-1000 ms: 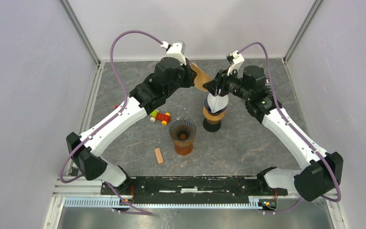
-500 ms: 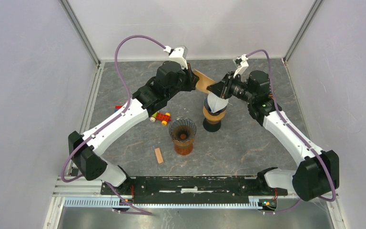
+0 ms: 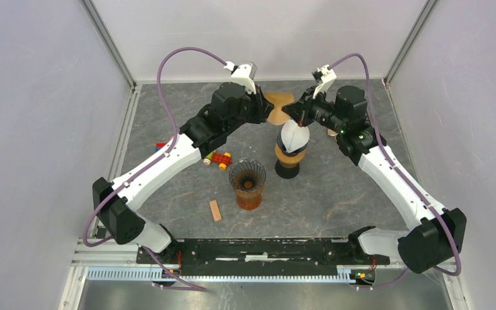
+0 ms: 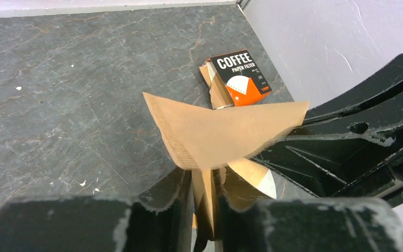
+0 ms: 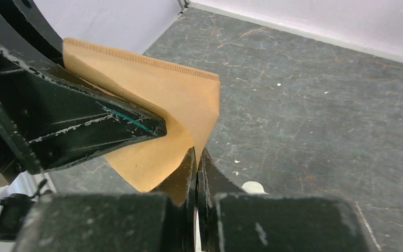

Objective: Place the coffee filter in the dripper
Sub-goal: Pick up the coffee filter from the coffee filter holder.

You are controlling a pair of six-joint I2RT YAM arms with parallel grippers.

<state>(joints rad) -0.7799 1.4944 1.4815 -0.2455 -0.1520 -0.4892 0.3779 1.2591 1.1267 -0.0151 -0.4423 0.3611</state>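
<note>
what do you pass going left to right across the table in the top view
block → dripper → stand

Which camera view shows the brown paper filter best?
The left wrist view: the paper filter fills the middle, nearly whole, its seamed edge visible. The top external view shows it only small, between the left pincer and the right pincer. In the right wrist view a black finger of the left pincer hides part of it.
</note>
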